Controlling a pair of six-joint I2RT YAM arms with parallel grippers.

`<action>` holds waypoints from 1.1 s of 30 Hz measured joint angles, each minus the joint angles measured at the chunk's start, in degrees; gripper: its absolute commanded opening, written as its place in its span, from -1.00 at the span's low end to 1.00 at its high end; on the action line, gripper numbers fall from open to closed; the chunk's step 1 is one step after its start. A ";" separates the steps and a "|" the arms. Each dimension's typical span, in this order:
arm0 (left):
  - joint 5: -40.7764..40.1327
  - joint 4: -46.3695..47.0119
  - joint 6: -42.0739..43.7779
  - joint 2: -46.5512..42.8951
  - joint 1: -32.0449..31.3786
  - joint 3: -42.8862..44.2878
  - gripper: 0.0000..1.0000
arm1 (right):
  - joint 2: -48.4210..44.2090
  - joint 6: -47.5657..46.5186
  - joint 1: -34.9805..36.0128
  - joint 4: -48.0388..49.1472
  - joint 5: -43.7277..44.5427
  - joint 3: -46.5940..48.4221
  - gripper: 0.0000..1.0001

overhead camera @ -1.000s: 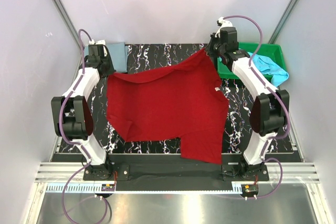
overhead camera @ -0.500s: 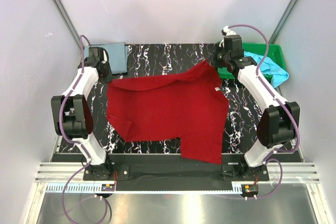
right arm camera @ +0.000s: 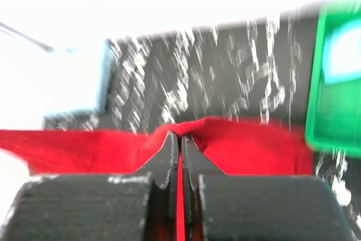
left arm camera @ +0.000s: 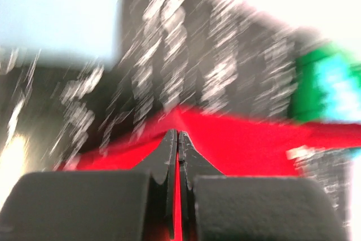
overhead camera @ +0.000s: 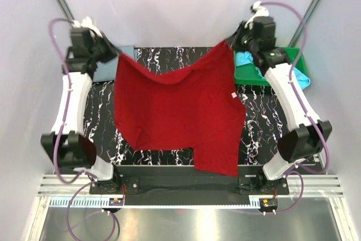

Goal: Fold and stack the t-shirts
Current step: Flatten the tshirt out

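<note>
The deep red t-shirt (overhead camera: 177,114) hangs spread between both arms, its lower part draped down over the table's near edge. My left gripper (overhead camera: 114,56) is shut on its far left corner, raised above the table. My right gripper (overhead camera: 230,43) is shut on its far right corner, also raised. In the left wrist view red cloth (left arm camera: 254,145) sits pinched between the jaws of the left gripper (left arm camera: 177,135). In the right wrist view the red cloth (right arm camera: 242,145) bunches over the tips of the right gripper (right arm camera: 180,135). A grey-blue t-shirt (overhead camera: 107,70) lies folded at the far left. A turquoise t-shirt (overhead camera: 248,58) lies in the tray.
A green plastic tray (overhead camera: 276,71) stands at the far right of the black marbled table (overhead camera: 259,122). White walls and slanted metal posts close in the back and sides. The wrist views are motion-blurred.
Both grippers have risen and moved toward the back, lifting the red t-shirt's far edge off the table. The left arm swung up and outward, and the cloth's top edge now sags between them.
</note>
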 measured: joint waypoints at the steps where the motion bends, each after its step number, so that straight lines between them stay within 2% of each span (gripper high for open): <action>1: 1.05 0.87 -1.03 -1.55 0.02 2.54 -1.00 | -0.63 -0.09 0.00 -0.09 0.35 1.88 -1.00; 7: 1.33 6.60 -2.34 -12.39 0.35 13.11 -1.00 | -10.45 -2.36 -0.17 1.66 4.92 9.66 -1.00; 11: -1.95 6.80 -5.16 -18.53 1.53 14.73 -1.00 | -17.14 -3.72 -0.31 3.28 8.26 12.66 -1.00; 14: -4.00 7.10 -9.05 -21.90 1.97 12.68 -1.00 | -20.79 -3.17 -0.37 3.98 9.29 14.05 -1.00; 16: -2.89 6.21 -11.21 -22.16 2.01 12.33 -1.00 | -21.73 -3.04 -0.39 3.98 9.09 15.06 -1.00; 22: -4.22 -5.22 -9.90 -16.26 3.19 23.52 -1.00 | -22.10 -3.74 -0.42 0.96 11.67 18.60 -1.00; 25: -3.91 -6.51 -10.16 -15.56 2.78 29.20 -1.00 | -20.96 -3.63 -0.39 -0.94 10.97 22.51 -1.00; 28: -4.15 -6.51 -9.86 -17.44 2.75 32.79 -1.00 | -20.90 -3.56 -0.39 -2.23 10.14 25.90 -1.00; 33: -5.03 -6.62 -8.15 -26.05 2.75 34.45 -1.00 | -25.62 -3.54 -0.39 -3.65 8.66 27.63 -1.00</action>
